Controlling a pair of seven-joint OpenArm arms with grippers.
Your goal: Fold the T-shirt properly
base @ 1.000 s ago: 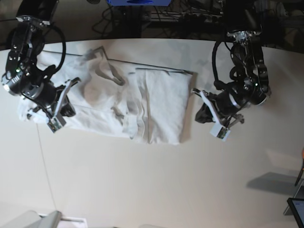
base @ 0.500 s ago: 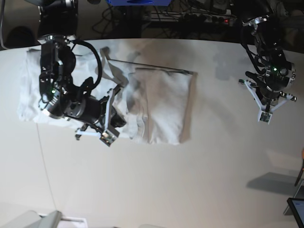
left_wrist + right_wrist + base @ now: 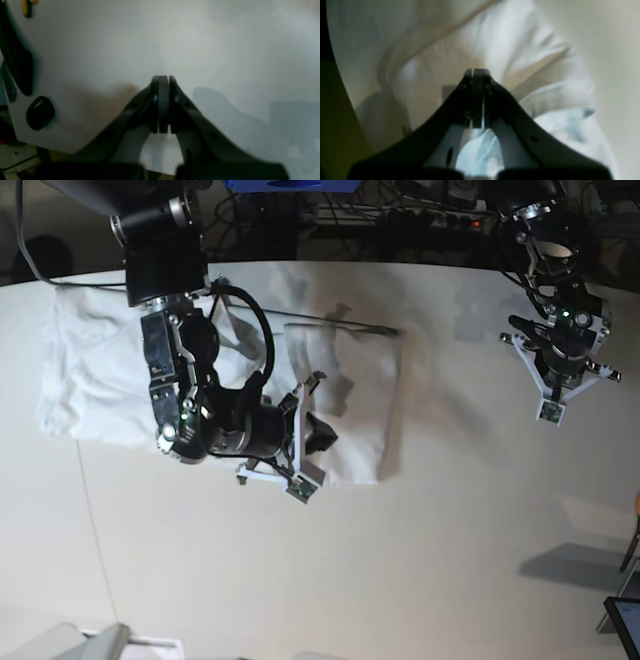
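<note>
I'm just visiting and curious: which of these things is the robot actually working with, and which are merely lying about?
Part of the job:
- plain white wrinkled cloth T-shirt
- right gripper, shut, above it
- left gripper, shut

Just lying about:
- pale tabletop
- dark cables behind it

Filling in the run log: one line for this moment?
T-shirt: spread, partly folded | right gripper: shut, empty, over it | left gripper: shut, empty, over table

T-shirt (image 3: 85, 380): soft white cloth, matt, creased. Table (image 3: 400, 560): smooth pale matt surface. Right gripper (image 3: 475, 75) and left gripper (image 3: 162, 81): dark matt plastic fingers.
</note>
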